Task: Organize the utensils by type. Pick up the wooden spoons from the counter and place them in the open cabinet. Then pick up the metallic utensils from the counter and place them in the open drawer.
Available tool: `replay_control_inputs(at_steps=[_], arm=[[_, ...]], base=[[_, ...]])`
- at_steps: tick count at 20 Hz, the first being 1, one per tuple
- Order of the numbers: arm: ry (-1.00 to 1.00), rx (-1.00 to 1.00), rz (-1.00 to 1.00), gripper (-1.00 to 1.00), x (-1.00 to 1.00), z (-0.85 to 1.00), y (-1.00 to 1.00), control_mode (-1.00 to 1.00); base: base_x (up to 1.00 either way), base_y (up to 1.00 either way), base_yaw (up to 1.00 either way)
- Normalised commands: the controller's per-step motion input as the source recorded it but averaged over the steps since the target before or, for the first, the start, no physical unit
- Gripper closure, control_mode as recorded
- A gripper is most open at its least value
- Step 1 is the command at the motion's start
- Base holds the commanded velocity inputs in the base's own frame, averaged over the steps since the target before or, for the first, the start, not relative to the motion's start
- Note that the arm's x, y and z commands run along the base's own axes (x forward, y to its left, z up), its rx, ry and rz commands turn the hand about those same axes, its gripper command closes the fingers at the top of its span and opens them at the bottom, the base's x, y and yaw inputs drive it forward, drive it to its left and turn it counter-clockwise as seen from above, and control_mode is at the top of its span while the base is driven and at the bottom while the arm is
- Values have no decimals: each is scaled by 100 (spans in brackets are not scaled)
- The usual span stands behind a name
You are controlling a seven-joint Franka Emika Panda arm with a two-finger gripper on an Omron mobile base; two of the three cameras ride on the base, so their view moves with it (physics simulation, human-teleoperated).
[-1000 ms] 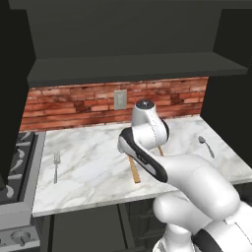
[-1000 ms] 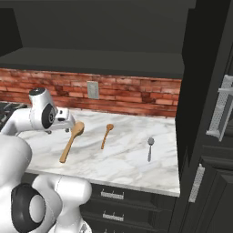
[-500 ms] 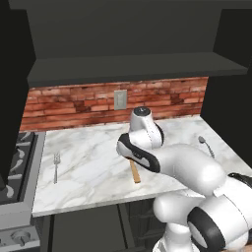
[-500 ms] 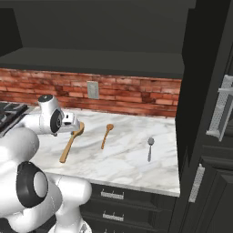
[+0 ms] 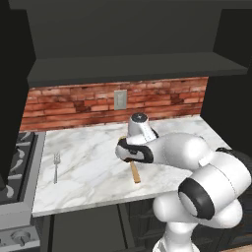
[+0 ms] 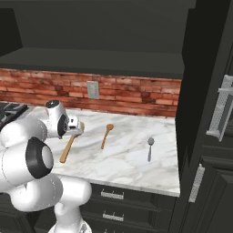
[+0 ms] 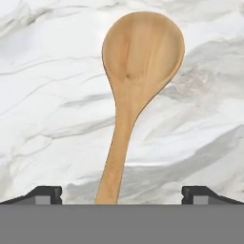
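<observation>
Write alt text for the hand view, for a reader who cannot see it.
A large light-tan wooden spoon lies on the white marble counter, bowl at the top, handle running down between the gripper's two dark fingers, which stand wide apart on either side and do not touch it.

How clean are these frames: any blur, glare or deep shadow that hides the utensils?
Hand view: sharp and evenly lit, the large wooden spoon crisp on the marble counter, no glare. Left base view: the fork is small but readable; the open cabinet is nearly black inside. Right base view: the small wooden spoon and metal spoon cast only faint shadows.
</observation>
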Motion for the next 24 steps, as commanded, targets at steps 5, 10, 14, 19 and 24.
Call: replay_control_inputs(at_steps=[5, 10, 14, 19, 24], arm=[[0, 0, 0, -100, 30, -34, 0, -100], [0, 0, 0, -100, 21, -26, 1, -100], [0, 0, -1, -100, 10, -23, 0, -100], [0, 0, -5, -100, 5, -20, 0, -100], [0, 0, -6, -100, 9, -15, 0, -100]], base=[[0, 0, 0], [0, 0, 0], [0, 0, 0], [0, 0, 0], [0, 0, 0]])
